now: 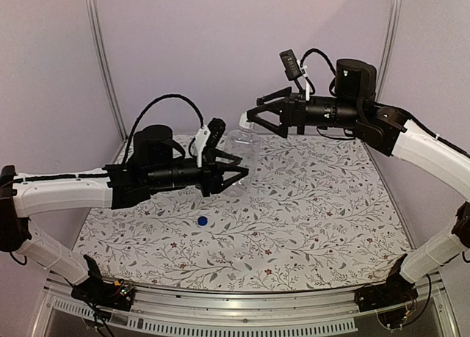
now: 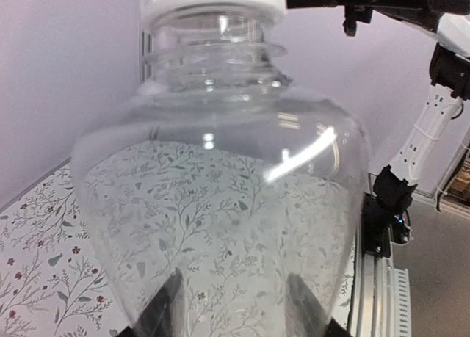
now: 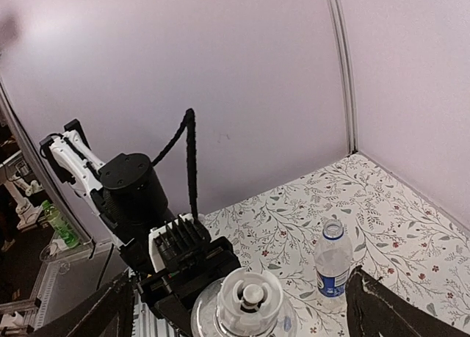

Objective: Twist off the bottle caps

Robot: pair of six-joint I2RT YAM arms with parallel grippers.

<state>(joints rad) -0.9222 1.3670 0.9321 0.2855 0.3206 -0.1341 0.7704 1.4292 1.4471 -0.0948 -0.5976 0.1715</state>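
Left jaws (image 1: 236, 168): closed on the body of the plain bottle (image 2: 220, 205), one finger (image 2: 167, 307) on each side of its lower part. The bottle is held off the worktop (image 1: 316, 205) so it cannot turn when the cap is twisted.
Plain bottle: clear, unlabelled and apparently empty. It is lifted over the middle-rear of the worktop, with its neck pointing toward the right arm.
White cap (image 3: 250, 296): seated on the neck of the plain bottle. In the right wrist view it sits centred between the right fingers, so it is lined up for a grip.
Right jaws (image 1: 250, 118): spread wide, with one finger (image 3: 389, 307) on each side of the white cap. Neither finger touches the cap, and nothing is held.
Blue cap (image 1: 202, 220): lies loose on the worktop, nearer the arm bases than the held bottle and well apart from both jaws.
Labelled bottle (image 3: 334, 267): stands upright on the worktop beyond the white cap in the right wrist view. Its neck appears bare, which suggests the blue cap came from it.
Step in hand (judged): one cap is done. The white cap remains, and whether its thread is already loosened cannot be told.
Next move (judged): close the right jaws squarely on the white cap and turn it, while the left jaws resist the twist.
Risk (judged): the thin, smooth wall may deform or slip in the left jaws.
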